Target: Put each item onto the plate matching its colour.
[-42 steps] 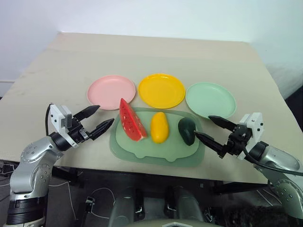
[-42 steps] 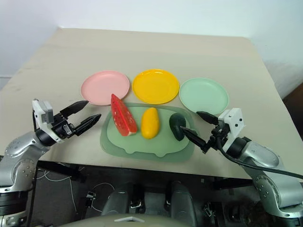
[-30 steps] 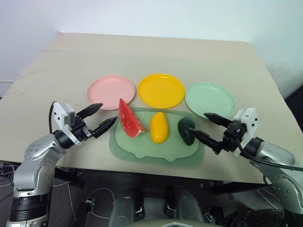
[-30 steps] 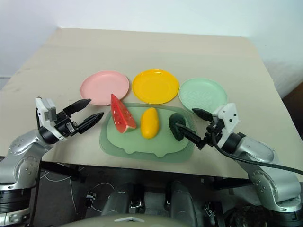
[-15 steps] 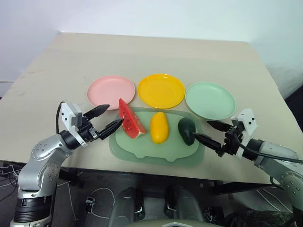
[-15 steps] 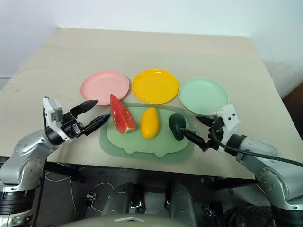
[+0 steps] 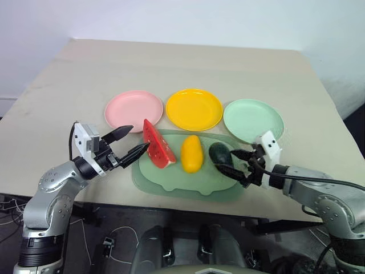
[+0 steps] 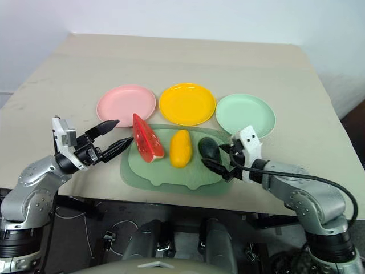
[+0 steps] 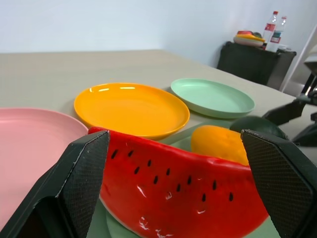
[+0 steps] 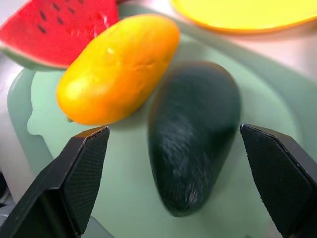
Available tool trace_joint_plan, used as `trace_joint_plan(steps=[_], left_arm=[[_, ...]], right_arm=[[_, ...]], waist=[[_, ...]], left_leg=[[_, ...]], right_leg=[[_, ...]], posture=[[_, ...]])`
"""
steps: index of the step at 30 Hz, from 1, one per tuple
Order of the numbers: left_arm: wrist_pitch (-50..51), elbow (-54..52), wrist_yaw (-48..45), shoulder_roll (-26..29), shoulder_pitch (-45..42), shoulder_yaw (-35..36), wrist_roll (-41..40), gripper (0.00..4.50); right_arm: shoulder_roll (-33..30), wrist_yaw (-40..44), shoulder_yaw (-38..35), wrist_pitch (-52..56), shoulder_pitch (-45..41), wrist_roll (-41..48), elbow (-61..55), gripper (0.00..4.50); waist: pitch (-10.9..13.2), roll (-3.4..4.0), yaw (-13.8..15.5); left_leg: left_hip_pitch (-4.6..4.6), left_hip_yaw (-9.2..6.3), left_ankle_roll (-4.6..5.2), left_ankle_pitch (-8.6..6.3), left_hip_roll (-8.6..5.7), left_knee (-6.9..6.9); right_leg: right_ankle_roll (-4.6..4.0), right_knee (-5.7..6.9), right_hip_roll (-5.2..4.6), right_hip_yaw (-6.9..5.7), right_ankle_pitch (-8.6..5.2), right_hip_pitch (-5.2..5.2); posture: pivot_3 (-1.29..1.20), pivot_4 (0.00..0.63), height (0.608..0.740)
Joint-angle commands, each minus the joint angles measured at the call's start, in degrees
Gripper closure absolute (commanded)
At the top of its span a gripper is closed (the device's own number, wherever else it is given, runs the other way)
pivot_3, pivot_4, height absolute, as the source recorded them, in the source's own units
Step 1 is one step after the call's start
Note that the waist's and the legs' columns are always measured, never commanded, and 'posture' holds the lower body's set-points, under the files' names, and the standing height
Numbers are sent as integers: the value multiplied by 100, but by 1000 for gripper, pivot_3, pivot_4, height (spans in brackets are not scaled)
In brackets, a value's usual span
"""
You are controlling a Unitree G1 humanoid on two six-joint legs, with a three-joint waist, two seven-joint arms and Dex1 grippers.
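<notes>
Three round plates stand in a row toward the far side of the table (image 7: 171, 63) — a pink plate (image 7: 134, 111) on the left, a yellow plate (image 7: 194, 109) in the middle, a mint green plate (image 7: 253, 120) on the right — and all three are bare. Just in front of them lies a pale green board (image 7: 188, 177), and it carries all three toy fruits. The watermelon wedge (image 7: 157, 146) sits at the board's left end, red face up with its green rind along the lower edge. The mango (image 7: 191, 153) lies beside it in the middle, and the dark avocado (image 7: 219, 155) lies at the right end, close to the mango but apart from it.

The left gripper (image 7: 132, 142) hovers at the board's left edge with its fingers spread, pointing at the watermelon wedge and holding nothing. The right gripper (image 7: 235, 163) is at the avocado with its fingers wide apart — one to each side of the fruit in the wrist view, not closed on it.
</notes>
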Motion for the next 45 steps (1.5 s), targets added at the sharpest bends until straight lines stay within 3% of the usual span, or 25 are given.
trace_joint_plan(steps=[1, 10, 16, 21, 27, 36, 44, 45], left_arm=[[-115, -67, -20, 3, -55, 22, 25, 44], [-170, -51, -47, 27, -24, 46, 100, 44], [-189, -79, -28, -2, 33, 79, 120, 0], [-244, -49, -56, -5, 93, 123, 138, 0], [-304, -64, -53, -30, 160, 133, 133, 0], [-374, -171, -6, -34, 310, 160, 128, 0], [-411, -180, -50, 35, 444, 277, 106, 0], [-410, -181, -54, 41, 443, 273, 104, 0]], right_arm=[[129, -82, 147, -52, -218, -200, 161, 0], [147, 99, 467, -340, -468, -806, 489, 0], [93, 300, 437, -415, -451, -936, 425, 1385], [-117, 544, -108, -293, -533, -598, 189, 1386], [-167, 282, -579, -313, -1620, -741, 975, 1386], [-439, 706, 445, -1295, -2619, -2321, 3645, 1386], [-271, 848, 660, -2029, -3009, -3014, 4794, 1386], [-235, 821, 682, -2070, -3023, -3091, 4845, 1036]], waist=[[0, 0, 4], [0, 0, 2], [0, 0, -2], [1, 1, 4], [1, 2, -37], [2, 3, -64], [2, 4, -170], [2, 4, -167]], left_leg=[[-2, 0, 0, 0, 0, 0], [-7, 3, -1, 1, 0, 1], [-7, 4, -3, 2, 0, 1], [-10, 4, -2, 2, 0, 1], [-9, 8, -3, 2, 1, 2], [-18, 27, 1, 2, 0, 0], [-14, 35, -2, 3, 3, 20], [-14, 35, -2, 3, 3, 23]], right_leg=[[-3, 0, 0, 0, 2, -1], [6, 1, 0, 0, 5, -7], [11, 4, 0, 0, 7, -10], [12, 3, 0, 0, 7, -14], [10, 4, 1, 5, 8, -17], [5, 14, 1, 11, 19, -33], [22, 60, -5, 24, 9, -46], [22, 67, -6, 25, 9, -49]], posture=[[0, 150, 696], [0, 150, 696], [0, 150, 696], [0, 150, 696], [0, 150, 696], [0, 150, 696], [0, 150, 696], [0, 150, 696]])
